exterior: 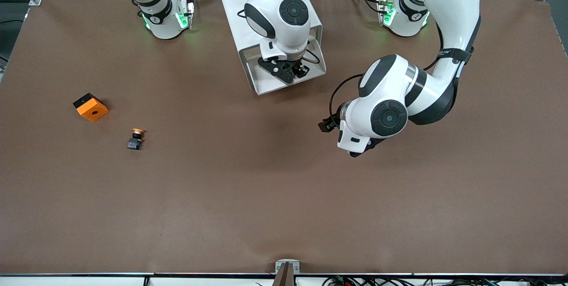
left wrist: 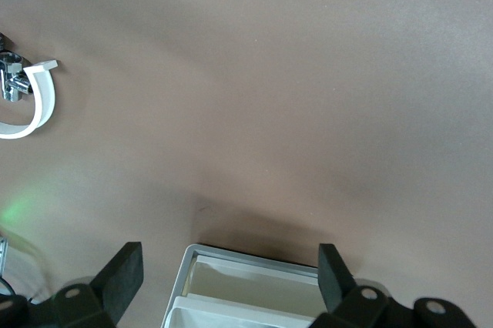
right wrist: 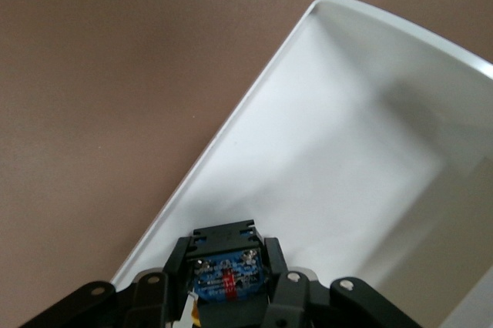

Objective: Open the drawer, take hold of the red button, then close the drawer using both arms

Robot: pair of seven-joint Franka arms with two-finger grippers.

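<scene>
Right wrist view: button [right wrist: 226, 277] clamped between right pincer [right wrist: 228, 286] fingers.

Bright, even light falls from overhead, leaving only soft, faint shadows on the brown surface [exterior: 266, 197]. The white arms shine with mild glare. Green lamps glow at both bases. Close up, both wrist views look soft.

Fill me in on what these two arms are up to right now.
The right hand is down in the open white drawer, shut on a button with a black-and-blue body. The left hand waits open over the bare table, toward the left arm's end. An orange cube and a yellow-capped button lie toward the right arm's end.
</scene>
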